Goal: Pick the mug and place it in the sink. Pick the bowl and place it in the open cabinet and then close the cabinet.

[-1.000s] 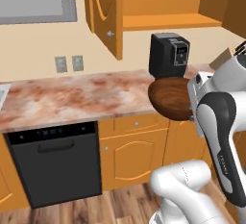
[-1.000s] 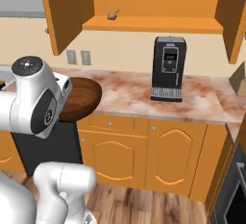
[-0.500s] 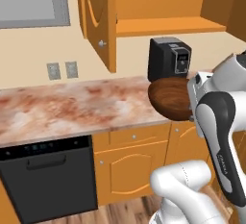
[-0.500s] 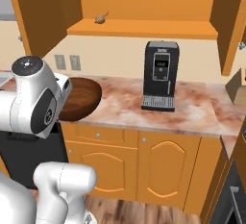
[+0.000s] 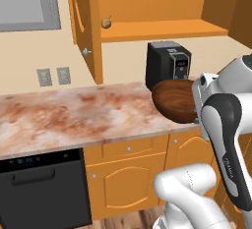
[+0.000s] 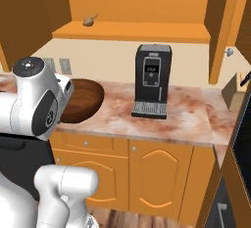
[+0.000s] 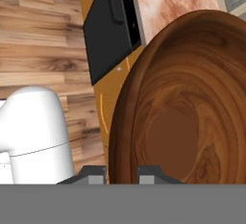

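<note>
The wide, round, dark brown wooden bowl is held by the two-finger gripper, whose narrow jaws pinch the rim; in the hand view one dark tip sits just outside the wall and the other just inside, so the hold is on the edge, not around the body. This explains the bowl's attitude: in the left base view the bowl hangs tilted at the end of the white arm, level with the near edge of the marbled reddish stone counter. In the right base view the bowl projects from behind the arm's white joint, left of the black coffee machine.

The orange wooden wall cabinet stands open above; its arched-panel door with a small round silver knob is swung out at the left, leaving the shelf accessible. A small tan garlic-like bulb sits at the far left of that shelf; the space to its right is free.

Judgement: the bowl is in carriage toward the shelf. It is well below shelf height, so a lift is required. A rim grip on a tilted bowl risks slipping or striking the shelf edge.
</note>
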